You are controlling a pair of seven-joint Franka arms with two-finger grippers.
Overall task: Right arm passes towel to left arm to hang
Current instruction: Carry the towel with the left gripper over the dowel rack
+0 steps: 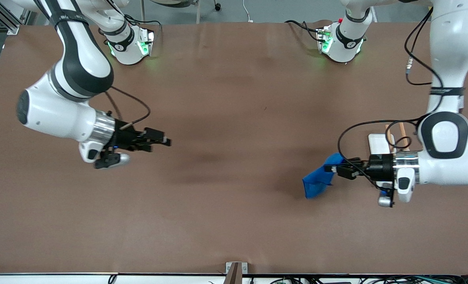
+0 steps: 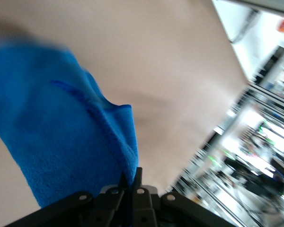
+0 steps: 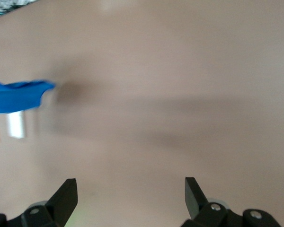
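My left gripper (image 1: 330, 169) is shut on one edge of the bright blue towel (image 1: 317, 182) and holds it above the brown table (image 1: 234, 221) at the left arm's end. The towel hangs down from the jaws. In the left wrist view the towel (image 2: 52, 137) fills much of the picture's left side and its stitched edge runs into the closed left gripper (image 2: 132, 178). My right gripper (image 1: 166, 140) is open and empty, over the table toward the right arm's end. The right wrist view shows the right gripper's (image 3: 131, 187) jaws wide apart over bare table, with the towel (image 3: 16, 94) far off.
A white flat block (image 1: 379, 143) with wooden rods (image 1: 403, 134) stands on the table under the left arm's wrist, partly hidden by the arm and its black cable (image 1: 348, 134). Both arm bases stand at the table's top edge.
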